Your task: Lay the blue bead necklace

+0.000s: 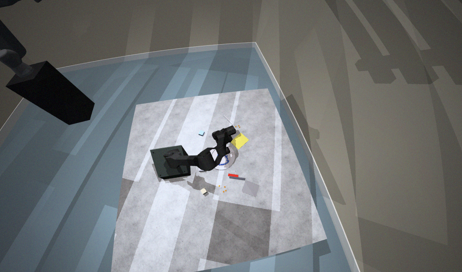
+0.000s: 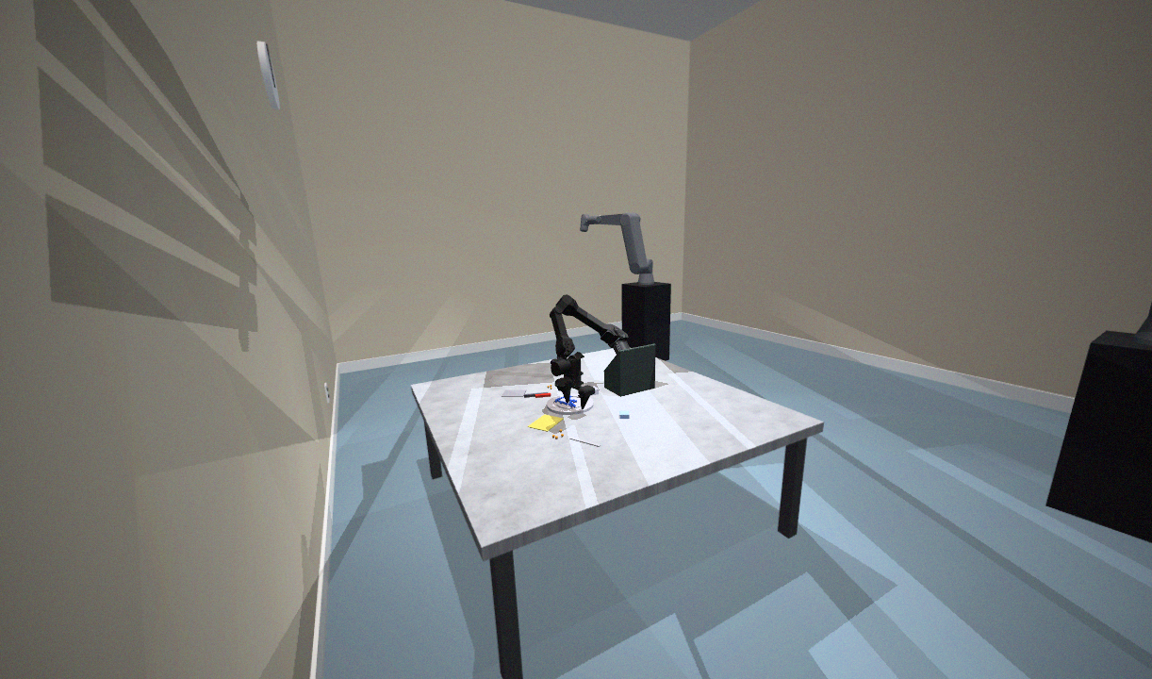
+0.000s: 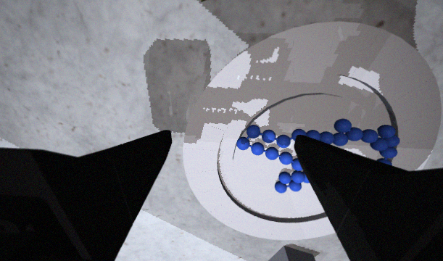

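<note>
Now the gripper (image 3: 232, 141) hangs just above the round bead board (image 3: 406, 83) with its jaws spread wide and nothing between them; the blue bead necklace (image 3: 315, 145) lies loose on the board beneath. From where I stand that looks like a deliberate letting-go: the fingers are apart so the strand can settle under its own weight rather than be dragged.

The beads have not fallen tidily, though. One run stretches across the board's middle toward its far rim, doubling back on itself, and a short tail bunches up nearer the centre. The dark groove (image 3: 243, 203) curves round outside most of the strand, and only the beads at the far end seem to touch it; I cannot say for sure that any sit inside it. So I would judge the task only partly done, with the necklace on the board but not following the channel.

Around the board sit a yellow pad (image 1: 239, 140) just beyond it, a red and grey tool (image 1: 236, 176) on the opposite side, and a few orange beads (image 1: 222, 188) scattered farther out. None of these touch the board, so they should not interfere with nudging the strand outward.
</note>
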Controlling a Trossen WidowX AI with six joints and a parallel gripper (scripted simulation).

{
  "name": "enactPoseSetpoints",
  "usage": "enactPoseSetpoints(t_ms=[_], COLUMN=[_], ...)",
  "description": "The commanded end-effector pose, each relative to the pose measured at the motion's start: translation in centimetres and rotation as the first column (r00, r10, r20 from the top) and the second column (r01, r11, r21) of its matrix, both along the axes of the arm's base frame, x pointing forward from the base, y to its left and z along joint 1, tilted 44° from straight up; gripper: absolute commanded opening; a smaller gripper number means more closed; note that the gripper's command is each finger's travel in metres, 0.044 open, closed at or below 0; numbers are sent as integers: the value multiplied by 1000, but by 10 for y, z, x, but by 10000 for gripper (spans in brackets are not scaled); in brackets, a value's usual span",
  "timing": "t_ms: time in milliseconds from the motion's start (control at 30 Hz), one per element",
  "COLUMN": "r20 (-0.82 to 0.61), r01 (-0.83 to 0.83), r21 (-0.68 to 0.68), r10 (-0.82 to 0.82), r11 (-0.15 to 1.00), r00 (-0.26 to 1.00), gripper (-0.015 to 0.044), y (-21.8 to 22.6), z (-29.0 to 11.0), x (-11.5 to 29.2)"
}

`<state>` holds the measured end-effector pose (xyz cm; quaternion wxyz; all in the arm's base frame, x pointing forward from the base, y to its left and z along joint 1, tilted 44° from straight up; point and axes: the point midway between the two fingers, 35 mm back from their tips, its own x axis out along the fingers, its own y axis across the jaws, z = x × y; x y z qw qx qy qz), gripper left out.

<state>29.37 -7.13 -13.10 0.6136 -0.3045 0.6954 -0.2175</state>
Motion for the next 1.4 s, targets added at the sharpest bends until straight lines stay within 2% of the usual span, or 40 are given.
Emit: enactPoseSetpoints(t_ms=[0, 1233, 1300, 1367], r20=[1, 1, -36, -139], r01=[0, 0, -39, -145], r21=[0, 0, 5, 24], r10=[0, 0, 39, 147], r11=[1000, 1000, 999, 989], r00=[1000, 1000, 999, 979], gripper=[440, 440, 427, 413], y=[0, 0, -2, -7], z=[0, 0, 4, 14], x=[0, 0, 2, 6])
